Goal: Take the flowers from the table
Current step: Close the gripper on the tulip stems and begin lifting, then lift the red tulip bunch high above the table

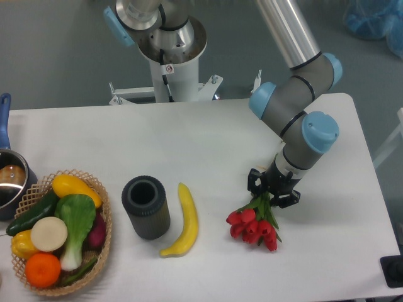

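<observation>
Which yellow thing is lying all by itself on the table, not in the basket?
The banana, the long curved one lying bare on the table beside the dark cylinder. The other yellow pieces sit inside the wicker basket with the vegetables.

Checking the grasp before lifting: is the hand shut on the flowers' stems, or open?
Shut on the flowers: the hand's fingers are pinched together around the green stems, red buds hanging out below.
</observation>
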